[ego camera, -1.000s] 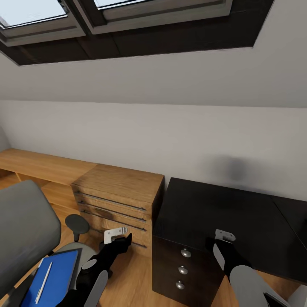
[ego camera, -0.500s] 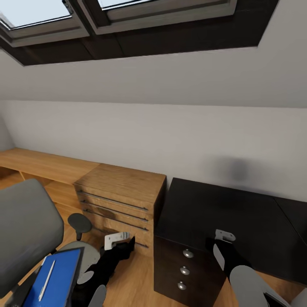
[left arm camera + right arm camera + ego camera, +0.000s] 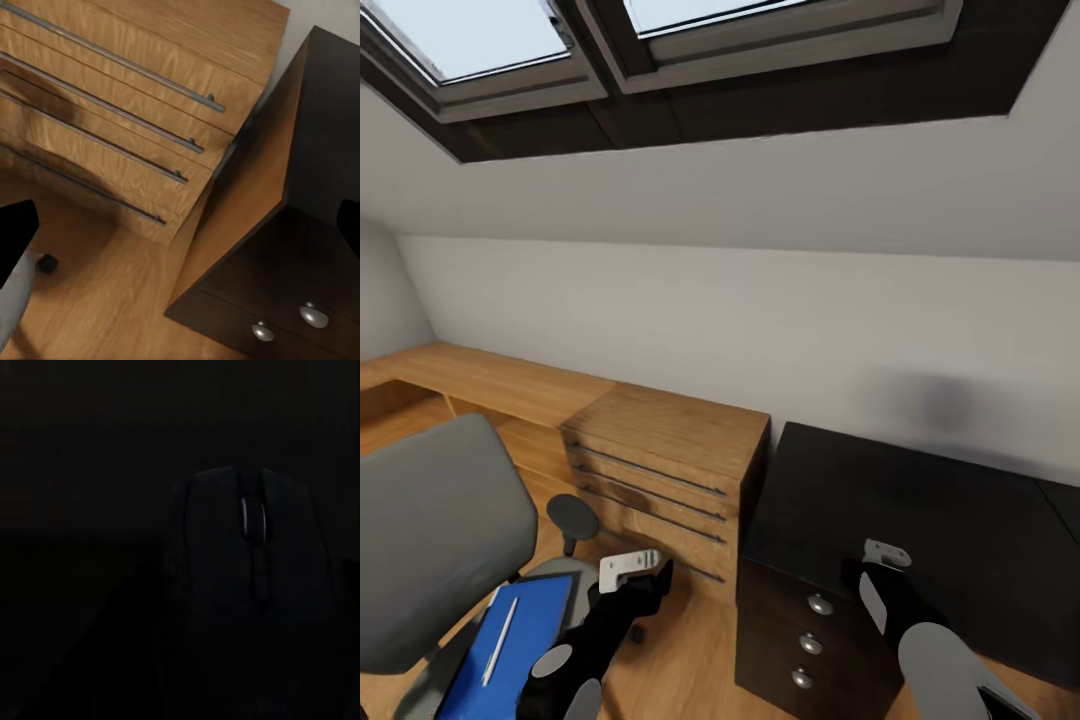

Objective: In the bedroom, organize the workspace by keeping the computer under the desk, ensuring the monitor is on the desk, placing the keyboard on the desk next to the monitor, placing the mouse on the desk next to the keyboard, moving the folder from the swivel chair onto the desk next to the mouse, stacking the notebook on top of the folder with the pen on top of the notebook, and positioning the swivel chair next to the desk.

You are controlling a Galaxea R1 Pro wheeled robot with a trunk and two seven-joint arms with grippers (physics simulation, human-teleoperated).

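Between the earlier frames and now the head camera has swung left and tipped up, so the swivel chair (image 3: pixel 435 545) fills more of the view, with the folder (image 3: pixel 510 640) and pen (image 3: pixel 499 627) on its seat. Right pincer (image 3: pixel 886 553) hovers over the counter (image 3: pixel 920 510), the mouse (image 3: pixel 251 585) just before it; left pincer (image 3: pixel 628 570) hangs by the wooden chest (image 3: pixel 660 470). The left pincer is apart; whether the right is apart or together cannot be told.
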